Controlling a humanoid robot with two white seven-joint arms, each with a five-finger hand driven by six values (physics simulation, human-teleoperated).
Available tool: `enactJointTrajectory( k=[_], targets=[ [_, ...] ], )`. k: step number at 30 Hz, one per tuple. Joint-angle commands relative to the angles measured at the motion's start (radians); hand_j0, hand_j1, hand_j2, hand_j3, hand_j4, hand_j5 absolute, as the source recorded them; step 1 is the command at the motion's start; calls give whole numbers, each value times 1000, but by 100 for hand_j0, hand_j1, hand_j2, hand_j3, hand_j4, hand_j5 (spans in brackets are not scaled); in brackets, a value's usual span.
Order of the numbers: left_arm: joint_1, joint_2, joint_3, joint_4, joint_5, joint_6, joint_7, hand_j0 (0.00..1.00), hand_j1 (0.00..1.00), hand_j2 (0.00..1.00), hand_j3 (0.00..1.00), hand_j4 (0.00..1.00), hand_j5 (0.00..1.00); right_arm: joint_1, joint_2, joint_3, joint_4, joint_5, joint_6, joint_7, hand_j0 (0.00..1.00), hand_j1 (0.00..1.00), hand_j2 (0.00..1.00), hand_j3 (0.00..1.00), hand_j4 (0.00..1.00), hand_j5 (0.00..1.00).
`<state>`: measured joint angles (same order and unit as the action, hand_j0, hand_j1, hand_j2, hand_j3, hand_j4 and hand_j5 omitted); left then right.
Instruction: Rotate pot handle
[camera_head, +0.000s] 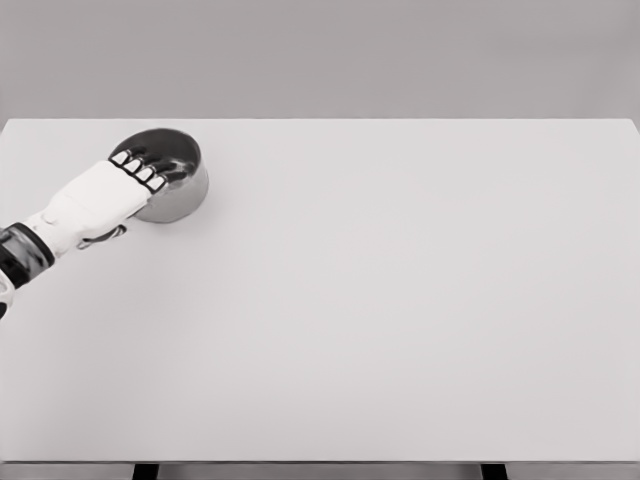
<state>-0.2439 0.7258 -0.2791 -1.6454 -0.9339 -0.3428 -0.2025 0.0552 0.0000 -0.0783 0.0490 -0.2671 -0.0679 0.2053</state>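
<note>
White desk (400, 300) fills nearly the whole head view, a wide bare slab running from the grey back wall down to the bottom edge, where two dark legs just show.

Next in size is the left arm, which enters low at the picture's left edge and reaches up and to the right toward the far left corner of the desk. The right arm is nowhere in the picture.

The pot (172, 178), a small round metal vessel with a dark inside, stands upright on the desk near that far left corner, well away from the centre. Its near-left side is covered by the arm, and no handle can be seen; if there is one, it is probably hidden beneath the palm or wrist.

The left robot hand (128, 182) lies over the pot's near rim, its fingers (150, 166) stretched forward and draped across the opening, tips reaching into the bowl. Whether they actually clamp the rim or merely rest on it cannot be told, and the thumb shows below the palm.

As a judgement, contact with the pot appears made, so the reach is finished. How much turning, if any, is done cannot be judged, because the handle's heading is hidden.
</note>
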Motion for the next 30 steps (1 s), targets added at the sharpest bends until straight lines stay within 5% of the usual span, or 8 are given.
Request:
enactJointTrajectory(
  k=[1, 30],
  targets=[
    [0, 7, 1, 18, 3, 1, 2, 100, 100, 100, 100, 100, 100, 0, 0, 0, 0, 0, 0, 0, 100, 100, 100, 100, 100, 100],
    [-35, 6, 92, 210, 4, -1, 5, 100, 100, 100, 100, 100, 100, 0, 0, 0, 0, 0, 0, 0, 100, 100, 100, 100, 100, 100]
  ],
)
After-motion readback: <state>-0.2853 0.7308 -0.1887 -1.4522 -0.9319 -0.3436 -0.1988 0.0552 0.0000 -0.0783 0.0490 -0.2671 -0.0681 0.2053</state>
